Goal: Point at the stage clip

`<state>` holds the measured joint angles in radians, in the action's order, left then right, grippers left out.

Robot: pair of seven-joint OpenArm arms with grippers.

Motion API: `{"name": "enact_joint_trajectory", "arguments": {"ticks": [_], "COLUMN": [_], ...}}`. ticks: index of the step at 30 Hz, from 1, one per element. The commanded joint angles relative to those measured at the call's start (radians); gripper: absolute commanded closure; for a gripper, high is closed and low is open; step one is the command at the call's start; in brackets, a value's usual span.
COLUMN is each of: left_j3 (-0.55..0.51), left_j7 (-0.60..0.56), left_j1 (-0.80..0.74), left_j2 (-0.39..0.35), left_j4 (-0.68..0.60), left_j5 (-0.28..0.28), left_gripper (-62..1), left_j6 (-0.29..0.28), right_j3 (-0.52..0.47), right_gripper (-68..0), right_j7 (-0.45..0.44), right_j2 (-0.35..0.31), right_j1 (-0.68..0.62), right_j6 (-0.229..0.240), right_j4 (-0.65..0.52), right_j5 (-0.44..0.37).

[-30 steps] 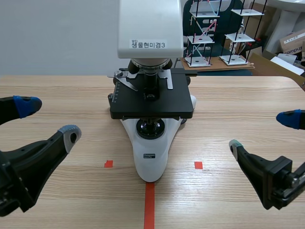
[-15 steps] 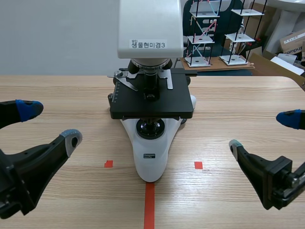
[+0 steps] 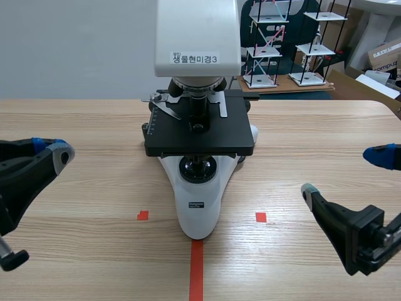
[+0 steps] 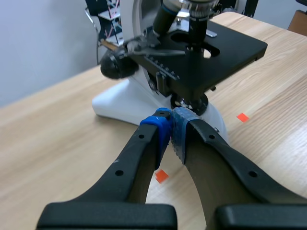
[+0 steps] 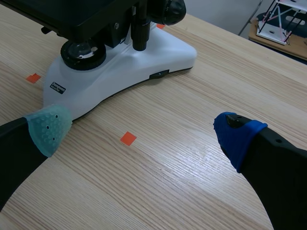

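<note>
Jaws of the left gripper (image 3: pixel 52 149) are now pressed together with nothing between them. Half a second ago they stood wide apart, one pad far and one near, at the left side of the table (image 3: pixel 313 125). In the left wrist view the two pads (image 4: pixel 180 132) touch, and the closed tip aims at the microscope (image 3: pixel 198 188), whose white base lies just ahead. The right gripper (image 3: pixel 344 174) has not changed: its jaws are spread, and it sits low at the near right, well apart from the microscope.

The stage clip (image 3: pixel 166 108) is a thin silver arm lying on the far left part of the black stage (image 3: pixel 207 138), just left of the lens (image 3: pixel 200 106). A second silver strip (image 3: pixel 223 108) lies right of the lens.

Closing the fingers looks like preparation for pointing, since one closed tip marks a spot more plainly than two spread ones. The pointing itself is not yet done, because the tip is low at the table's left side, well apart from the clip. The next move probably calls for raising the left arm to stage height and bringing it right and farther in, while keeping off the lens and the black knob (image 4: pixel 114 67).
</note>
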<state>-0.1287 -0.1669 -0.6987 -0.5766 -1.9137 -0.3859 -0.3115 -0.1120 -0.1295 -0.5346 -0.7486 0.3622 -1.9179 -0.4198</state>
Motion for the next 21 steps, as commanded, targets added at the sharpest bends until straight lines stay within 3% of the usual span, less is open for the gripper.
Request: {"name": "enact_joint_trajectory", "arguments": {"ticks": [1,6,8,13,17,21], "left_j3": [-0.006,-0.006,-0.006,0.01,0.091,0.203], "left_j7": [-0.006,0.072,0.088,0.113,0.15,0.173], "left_j1": [0.044,0.163,0.211,0.336,0.46,0.586], "left_j2": [-0.034,-0.11,-0.145,-0.224,-0.27,-0.283], "left_j4": [-0.005,0.024,0.052,0.146,0.219,0.283], "left_j5": [-0.007,-0.026,-0.068,-0.177,-0.215,-0.225], "left_gripper": [-1.5,-1.5,-1.5,-1.5,-1.5,-1.5], "left_j6": [0.002,0.002,0.0,-0.07,-0.122,-0.134], "right_j3": [-0.013,-0.013,-0.013,-0.013,-0.013,-0.013], "right_gripper": [-66.3,-66.3,-66.3,-66.3,-66.3,-66.3], "right_j7": [-0.015,-0.015,-0.014,-0.014,-0.014,-0.014], "right_j2": [-0.005,-0.005,-0.005,-0.005,-0.005,-0.005], "right_j1": [0.001,0.001,0.001,0.001,0.001,0.001], "right_j6": [0.0,0.0,0.0,0.0,0.0,0.0], "right_j4": [-0.006,-0.006,-0.006,-0.006,-0.006,-0.006], "right_j5": [-0.011,-0.011,-0.011,-0.011,-0.011,-0.011]}}
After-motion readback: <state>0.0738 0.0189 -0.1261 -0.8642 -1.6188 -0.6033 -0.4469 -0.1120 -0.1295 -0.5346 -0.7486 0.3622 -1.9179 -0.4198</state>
